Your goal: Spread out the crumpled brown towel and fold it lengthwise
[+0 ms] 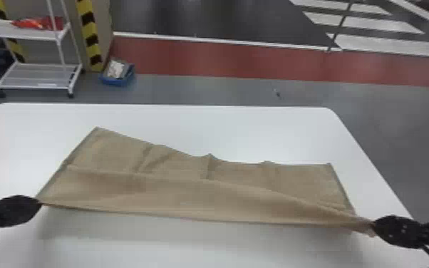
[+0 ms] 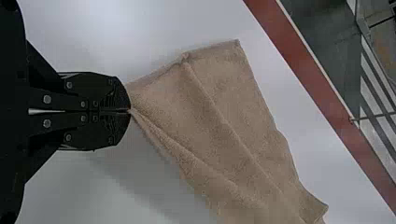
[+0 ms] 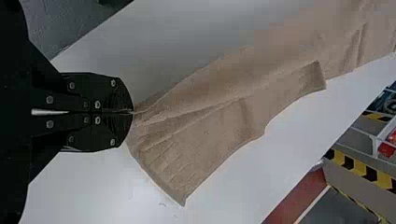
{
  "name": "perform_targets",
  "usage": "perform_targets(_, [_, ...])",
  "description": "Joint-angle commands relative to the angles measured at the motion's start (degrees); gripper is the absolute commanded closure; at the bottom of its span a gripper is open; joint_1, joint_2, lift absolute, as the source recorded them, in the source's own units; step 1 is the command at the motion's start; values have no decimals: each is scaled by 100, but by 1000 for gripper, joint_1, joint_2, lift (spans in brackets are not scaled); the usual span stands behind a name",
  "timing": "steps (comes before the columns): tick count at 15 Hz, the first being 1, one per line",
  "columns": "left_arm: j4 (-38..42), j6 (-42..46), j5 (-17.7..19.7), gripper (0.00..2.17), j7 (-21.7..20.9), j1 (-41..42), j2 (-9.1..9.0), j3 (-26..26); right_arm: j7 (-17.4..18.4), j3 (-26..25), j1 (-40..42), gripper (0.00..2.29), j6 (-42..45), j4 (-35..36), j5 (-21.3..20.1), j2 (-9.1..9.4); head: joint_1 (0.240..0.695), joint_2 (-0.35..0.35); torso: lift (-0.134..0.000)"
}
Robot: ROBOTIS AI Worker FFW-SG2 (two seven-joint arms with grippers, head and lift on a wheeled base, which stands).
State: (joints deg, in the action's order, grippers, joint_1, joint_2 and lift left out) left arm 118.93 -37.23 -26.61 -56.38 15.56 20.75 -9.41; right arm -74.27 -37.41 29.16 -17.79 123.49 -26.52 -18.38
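Note:
The brown towel (image 1: 189, 192) stretches across the white table, its near edge pulled taut between both grippers and its far part lying on the tabletop with several wrinkles. At its near left corner is my left gripper (image 1: 39, 203); at the near right corner, my right gripper (image 1: 375, 223). In the left wrist view the left gripper (image 2: 129, 110) is shut on a corner of the towel (image 2: 224, 135), which fans out from the fingertips. In the right wrist view the right gripper (image 3: 132, 113) is shut on the towel (image 3: 210, 126), with creases spreading from the grip.
The white table (image 1: 189, 121) reaches past the towel on its far side. Beyond it on the floor stand a white shelf cart (image 1: 35, 78) with red items on top and a blue box (image 1: 117, 76), near a yellow-and-black striped post (image 1: 89, 35).

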Motion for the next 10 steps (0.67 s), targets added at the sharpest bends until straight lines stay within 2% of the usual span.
perform_targets(1, [78,0,16,1376,-40,106,96,-228,0,-223,-16,1831,42,-62,129,-95,695,-184,-124])
perform_targets(3, [148,-18,69,1376,-136,149,166,-456,18,-399,-86,1831,148,-141,287,-157,695,-186,-124])
perform_targets(8, [438,-18,60,1376,-506,352,184,-737,0,-478,-209,1831,130,-282,314,-289,695,-179,-124])
perform_targets(10, [509,-18,60,1376,-629,404,263,-869,0,-566,-209,1831,130,-343,331,-324,695,-189,-124])
